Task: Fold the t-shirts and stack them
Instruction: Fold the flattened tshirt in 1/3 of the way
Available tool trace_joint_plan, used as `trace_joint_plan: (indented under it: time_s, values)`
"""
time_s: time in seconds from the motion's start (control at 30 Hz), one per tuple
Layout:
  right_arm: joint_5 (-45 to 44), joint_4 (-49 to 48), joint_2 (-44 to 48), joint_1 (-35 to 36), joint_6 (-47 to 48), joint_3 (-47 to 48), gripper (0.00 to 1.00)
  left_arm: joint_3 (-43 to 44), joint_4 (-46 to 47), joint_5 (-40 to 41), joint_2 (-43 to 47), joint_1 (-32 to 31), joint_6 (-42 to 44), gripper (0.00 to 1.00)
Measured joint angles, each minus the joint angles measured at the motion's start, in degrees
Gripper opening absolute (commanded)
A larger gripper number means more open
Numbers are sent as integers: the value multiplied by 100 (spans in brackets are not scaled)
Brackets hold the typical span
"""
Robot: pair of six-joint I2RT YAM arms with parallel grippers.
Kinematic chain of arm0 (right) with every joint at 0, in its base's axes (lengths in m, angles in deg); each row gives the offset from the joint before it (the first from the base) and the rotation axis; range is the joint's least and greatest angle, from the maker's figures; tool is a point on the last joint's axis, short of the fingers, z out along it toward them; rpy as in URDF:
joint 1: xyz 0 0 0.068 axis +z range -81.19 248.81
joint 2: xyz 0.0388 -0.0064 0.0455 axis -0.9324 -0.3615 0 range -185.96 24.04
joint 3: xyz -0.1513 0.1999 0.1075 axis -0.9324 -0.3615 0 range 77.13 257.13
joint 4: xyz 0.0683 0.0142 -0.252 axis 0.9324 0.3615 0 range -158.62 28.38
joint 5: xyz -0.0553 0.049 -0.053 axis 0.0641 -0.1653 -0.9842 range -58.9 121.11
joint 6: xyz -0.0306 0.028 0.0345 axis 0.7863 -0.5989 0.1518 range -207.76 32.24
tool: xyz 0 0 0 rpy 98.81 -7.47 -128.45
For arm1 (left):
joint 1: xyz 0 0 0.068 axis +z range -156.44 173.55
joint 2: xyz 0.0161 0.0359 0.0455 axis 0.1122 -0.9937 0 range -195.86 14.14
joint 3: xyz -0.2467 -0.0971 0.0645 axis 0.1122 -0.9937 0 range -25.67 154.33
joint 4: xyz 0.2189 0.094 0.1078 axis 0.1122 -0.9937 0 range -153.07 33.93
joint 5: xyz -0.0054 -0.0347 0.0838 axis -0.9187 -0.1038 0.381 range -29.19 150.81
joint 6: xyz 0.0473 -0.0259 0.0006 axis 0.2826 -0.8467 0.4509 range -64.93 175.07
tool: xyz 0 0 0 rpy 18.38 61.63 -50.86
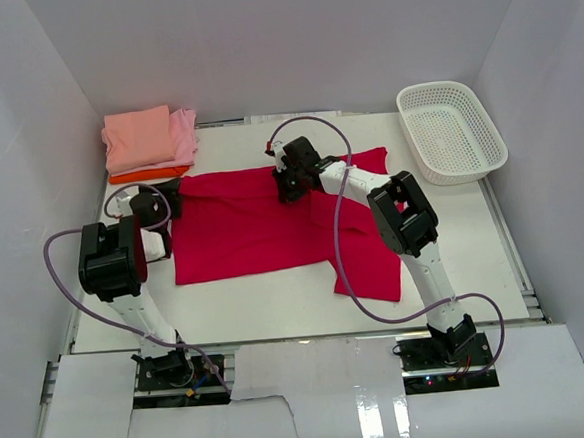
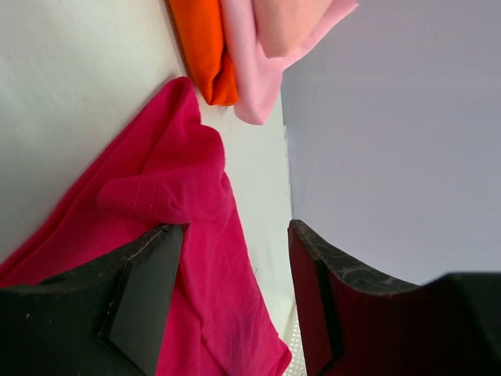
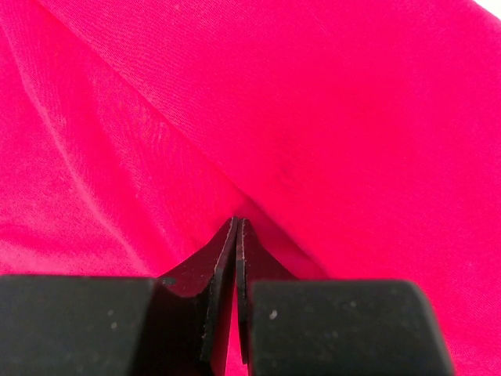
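Observation:
A large crimson-red t-shirt (image 1: 258, 229) lies spread out on the white table (image 1: 278, 300), one sleeve trailing toward the front right. At the back left sits a stack of folded t-shirts: salmon-pink (image 1: 138, 138) on light pink (image 1: 186, 131) on orange (image 1: 149, 174). My left gripper (image 1: 170, 200) is at the red shirt's left edge, open. In the left wrist view its fingers (image 2: 149, 290) straddle a bunched edge of the red t-shirt (image 2: 172, 180) without closing on it. My right gripper (image 1: 290, 184) is at the shirt's upper middle, shut, its tips (image 3: 236, 225) pinching a ridge of red cloth (image 3: 313, 102).
A white plastic lattice basket (image 1: 451, 133) stands at the back right. White walls enclose the table on three sides. In the left wrist view the folded orange (image 2: 205, 47) and light pink (image 2: 258, 70) shirts lie just beyond the red shirt's corner.

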State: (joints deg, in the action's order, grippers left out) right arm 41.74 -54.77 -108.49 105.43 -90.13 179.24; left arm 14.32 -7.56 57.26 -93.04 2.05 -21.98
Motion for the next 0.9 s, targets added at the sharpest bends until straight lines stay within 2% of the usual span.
trace_joint_plan:
  time_s: [0.9]
  values:
    - [0, -33, 11, 0, 2, -28, 8, -184, -131, -2, -168, 0, 90, 63]
